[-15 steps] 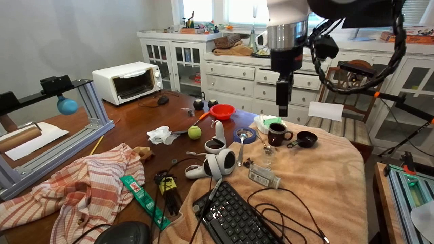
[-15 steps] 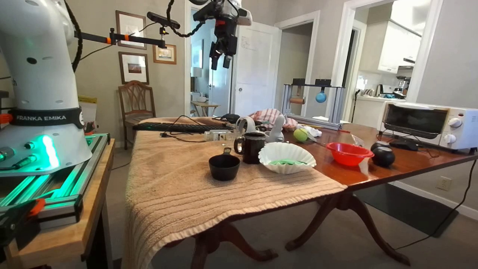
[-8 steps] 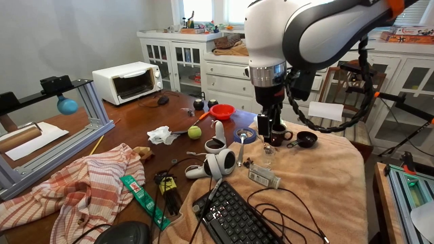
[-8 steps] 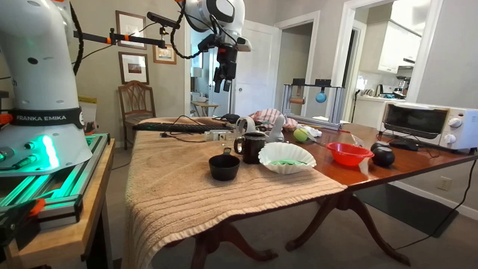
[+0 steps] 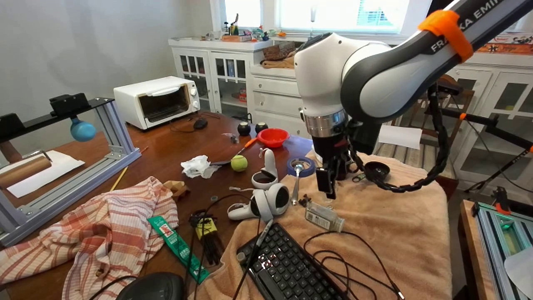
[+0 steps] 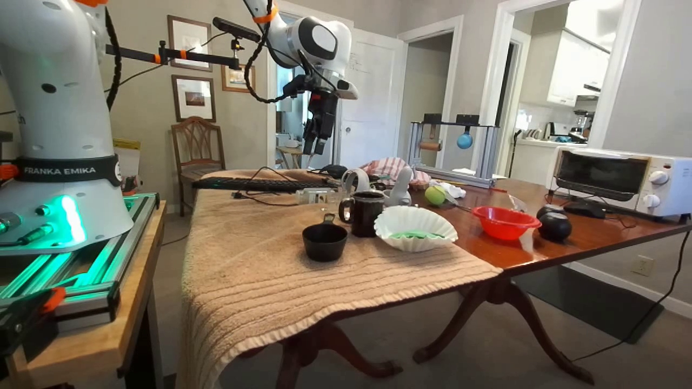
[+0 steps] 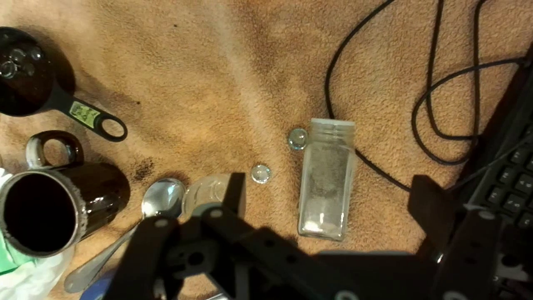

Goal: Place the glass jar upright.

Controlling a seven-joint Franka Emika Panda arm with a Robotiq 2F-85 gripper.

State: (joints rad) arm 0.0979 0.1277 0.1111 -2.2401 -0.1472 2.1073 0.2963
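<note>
The glass jar is clear and square-sided and lies on its side on the tan towel. In the wrist view the glass jar [image 7: 325, 187] has its threaded mouth toward the top of the picture and its base toward the gripper. It also shows in both exterior views [image 5: 320, 216] [image 6: 314, 196]. My gripper [image 7: 331, 193] is open and empty, with one finger on each side of the jar in the wrist view. In the exterior views the gripper [image 5: 328, 195] [image 6: 314, 150] hangs above the towel, apart from the jar.
Two clear beads [image 7: 260, 173] and a small clear cup [image 7: 204, 191] lie left of the jar, the cup partly behind a finger. A dark mug [image 7: 41, 208], a black measuring cup [image 7: 25, 79] and a spoon [image 7: 164, 198] are further left. A cable [image 7: 383, 175] and keyboard [image 7: 512, 187] are right.
The arm has come down and the gripper is now lower, moving from high above the mug toward the jar. The objects on the table have not moved.
</note>
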